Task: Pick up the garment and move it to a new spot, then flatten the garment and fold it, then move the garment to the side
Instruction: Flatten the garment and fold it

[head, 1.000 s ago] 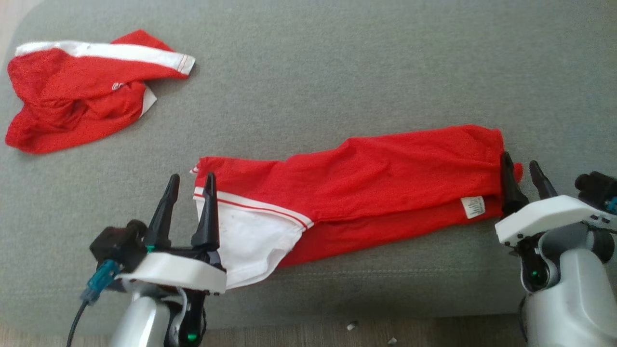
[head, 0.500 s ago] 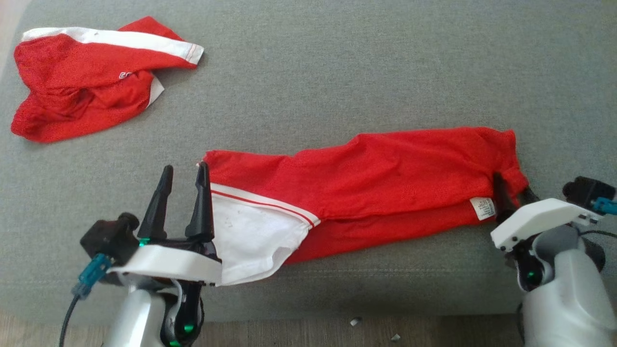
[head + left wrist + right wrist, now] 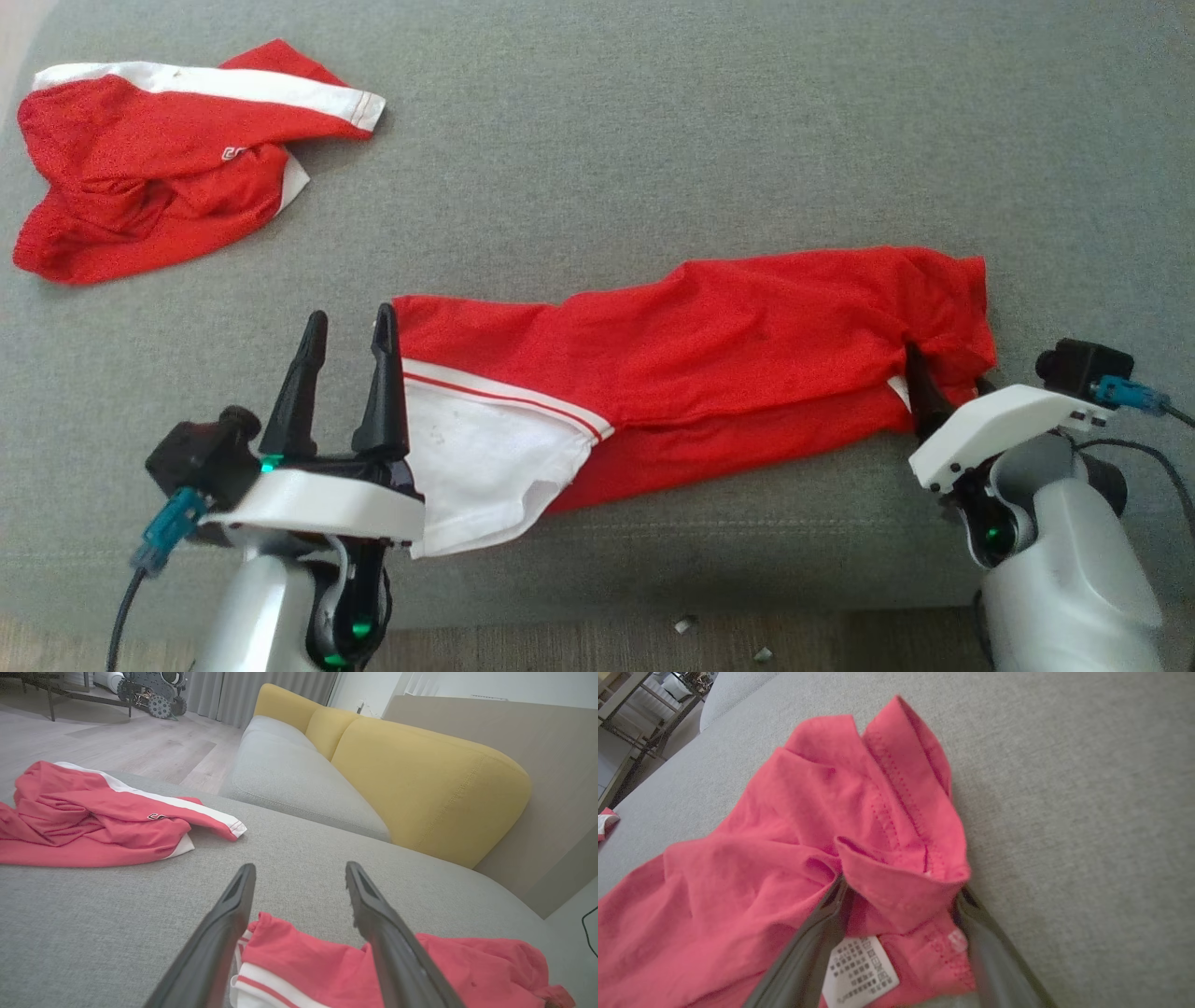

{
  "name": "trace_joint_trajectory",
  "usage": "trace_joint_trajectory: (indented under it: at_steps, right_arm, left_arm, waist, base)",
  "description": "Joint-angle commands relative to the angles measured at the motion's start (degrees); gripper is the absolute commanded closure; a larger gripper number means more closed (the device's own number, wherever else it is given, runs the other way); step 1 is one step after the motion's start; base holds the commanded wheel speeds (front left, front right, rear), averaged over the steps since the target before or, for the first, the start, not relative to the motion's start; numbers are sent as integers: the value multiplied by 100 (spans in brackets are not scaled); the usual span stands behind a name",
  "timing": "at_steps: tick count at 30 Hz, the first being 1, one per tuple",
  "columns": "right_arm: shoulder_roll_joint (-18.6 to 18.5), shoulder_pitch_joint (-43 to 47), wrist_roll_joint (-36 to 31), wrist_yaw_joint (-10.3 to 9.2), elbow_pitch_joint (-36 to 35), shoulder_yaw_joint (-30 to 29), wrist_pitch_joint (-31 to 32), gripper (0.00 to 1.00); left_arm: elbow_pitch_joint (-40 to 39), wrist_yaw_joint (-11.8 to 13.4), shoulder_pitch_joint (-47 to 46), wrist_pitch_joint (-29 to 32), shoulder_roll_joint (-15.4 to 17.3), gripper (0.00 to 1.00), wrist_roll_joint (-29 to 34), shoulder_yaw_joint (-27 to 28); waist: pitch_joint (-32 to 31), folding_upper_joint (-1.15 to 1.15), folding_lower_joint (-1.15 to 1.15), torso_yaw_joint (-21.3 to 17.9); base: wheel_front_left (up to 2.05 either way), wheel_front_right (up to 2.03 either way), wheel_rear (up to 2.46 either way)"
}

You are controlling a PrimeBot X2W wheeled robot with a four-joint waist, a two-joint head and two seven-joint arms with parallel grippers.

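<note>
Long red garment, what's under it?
The grey cushion shows all around the long red garment, so it lies on that. Its white part pokes out underneath. Anything else beneath is covered.

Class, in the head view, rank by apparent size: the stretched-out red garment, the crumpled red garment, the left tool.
Largest: stretched-out red garment.
Next: crumpled red garment.
Smallest: left tool, despite sitting nearest the camera.

The garment (image 3: 728, 345) is red, with a white panel (image 3: 476, 467) edged by thin red and white stripes at its left end. It lies folded into a long, wrinkled band, a little slanted, near the front edge of the grey sofa seat (image 3: 653, 140). At its right end the hem (image 3: 901, 891) curls upward, and a white label (image 3: 859, 970) shows under it.
</note>
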Motion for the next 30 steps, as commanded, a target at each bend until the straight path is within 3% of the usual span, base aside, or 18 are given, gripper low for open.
trace_joint_trajectory:
  at_steps: [1, 4, 5, 7, 8, 21, 30]
  right_arm:
    - [53, -101, 84, 36, -8, 262, 102, 0]
    - [54, -111, 176, 36, 53, 337, 176, 0]
    - [54, -118, 224, 36, 69, 352, 202, 18]
    - [54, -136, 290, 36, 95, 368, 233, 96]
    - [54, -150, 301, 36, 98, 377, 235, 100]
    - [-242, -386, 259, 36, -255, 261, -216, 100]
    - [-549, -571, -898, 36, -340, -1487, -422, 100]
  left_arm:
    - [-220, -21, -208, -71, -1, 0, 54, 228]
    - [-244, -21, -212, -71, -4, 0, 67, 248]
    - [-250, -20, -214, -71, -5, 0, 71, 258]
    - [-258, -21, -220, -71, -7, 0, 77, 276]
    - [-263, -21, -227, -71, -7, 0, 81, 281]
    - [-263, -29, -290, -71, -16, 0, 95, 361]
    - [-285, -19, -255, -71, -20, 0, 71, 359]
  waist:
    - [13, 0, 0, 6]
    - [37, 0, 0, 16]
    - [45, 0, 0, 17]
    - [57, 0, 0, 16]
    - [76, 0, 0, 17]
    - [148, 0, 0, -34]
    - [100, 0, 0, -77]
  base:
    - [0, 0, 0]
    - [0, 0, 0]
    - [0, 0, 0]
    - [0, 0, 0]
    - [0, 0, 0]
    - [0, 0, 0]
    - [0, 0, 0]
